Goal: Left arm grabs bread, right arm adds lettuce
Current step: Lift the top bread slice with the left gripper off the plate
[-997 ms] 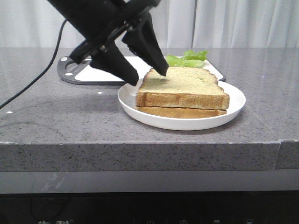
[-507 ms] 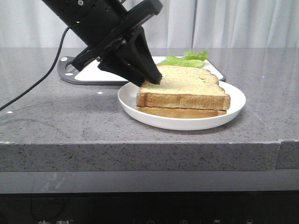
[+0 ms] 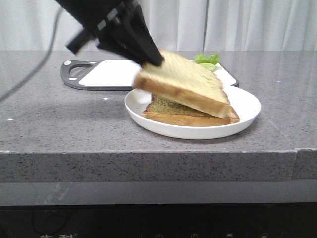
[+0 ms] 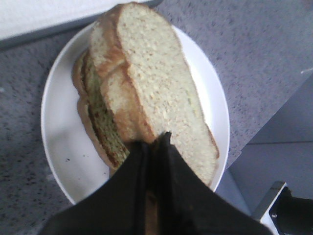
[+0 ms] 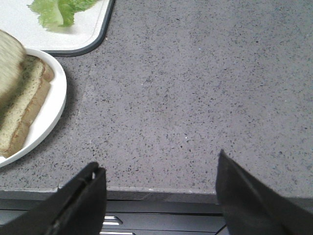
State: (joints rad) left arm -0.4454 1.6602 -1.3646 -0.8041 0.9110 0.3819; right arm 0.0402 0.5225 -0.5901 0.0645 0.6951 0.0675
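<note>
Left gripper [image 3: 151, 57] tilts bread [image 3: 185, 82] up off a plate [image 3: 247, 106].
Its fingers pinch the bread's edge; right gripper [image 5: 159, 183] fingers gape, empty, above the counter [image 5: 195, 98].

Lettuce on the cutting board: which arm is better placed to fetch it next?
Right. The left gripper is shut on the bread, holding one edge tilted up off the lower slice. The right gripper hangs with its jaws open and empty over the counter beside the plate, with the lettuce ahead.
</note>
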